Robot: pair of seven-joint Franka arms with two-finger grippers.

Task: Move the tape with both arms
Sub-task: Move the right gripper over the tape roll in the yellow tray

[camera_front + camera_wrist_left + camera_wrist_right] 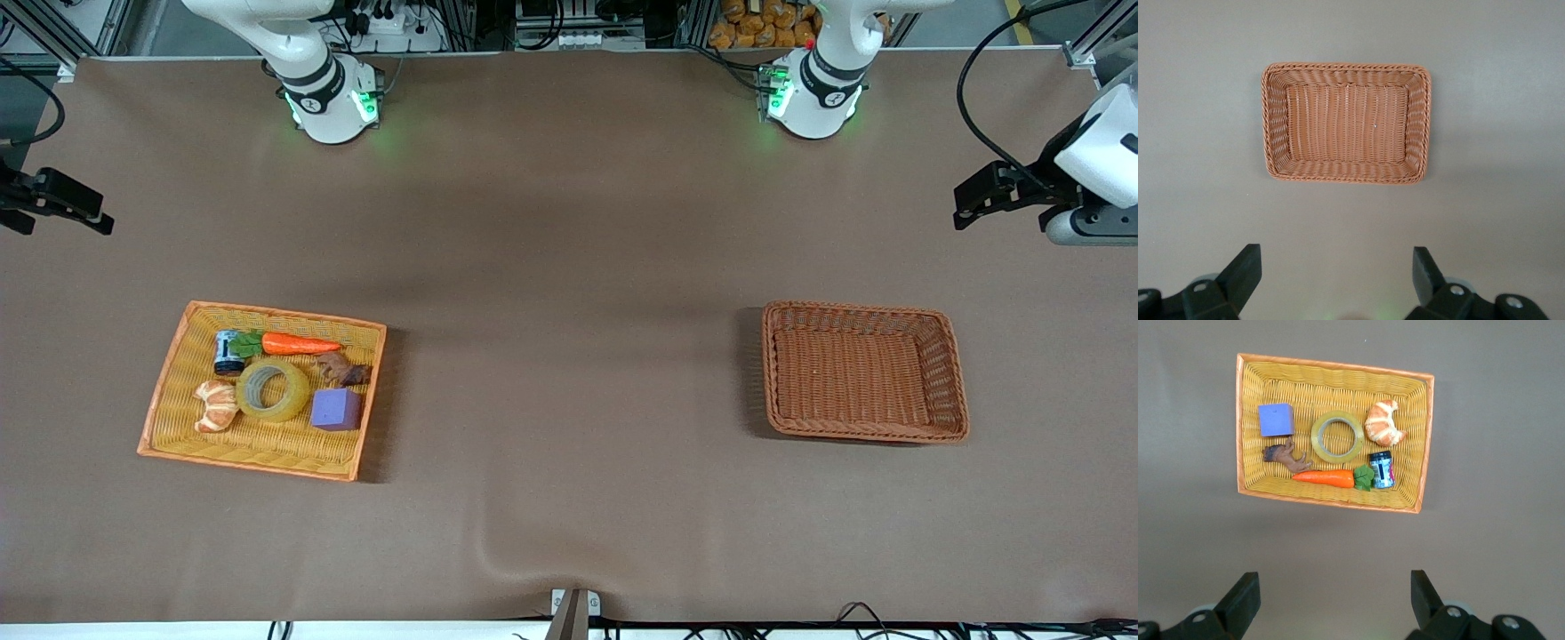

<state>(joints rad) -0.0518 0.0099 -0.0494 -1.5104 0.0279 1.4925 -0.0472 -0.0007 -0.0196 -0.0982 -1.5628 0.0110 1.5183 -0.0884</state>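
The tape (273, 389), a yellowish ring with a grey core, lies flat in the middle of a yellow basket with an orange rim (169, 382) toward the right arm's end of the table. It also shows in the right wrist view (1337, 437), inside that basket (1331, 365). My right gripper (89, 209) hangs high over that end of the table, open and empty (1335, 577). My left gripper (969, 200) hangs high over the left arm's end, open and empty (1336, 253). Neither touches anything.
In the yellow basket around the tape lie a toy carrot (298, 344), a croissant toy (216, 406), a purple cube (336, 409), a brown animal figure (342, 369) and a small jar (228, 352). An empty brown wicker basket (853, 308) stands toward the left arm's end (1345, 66).
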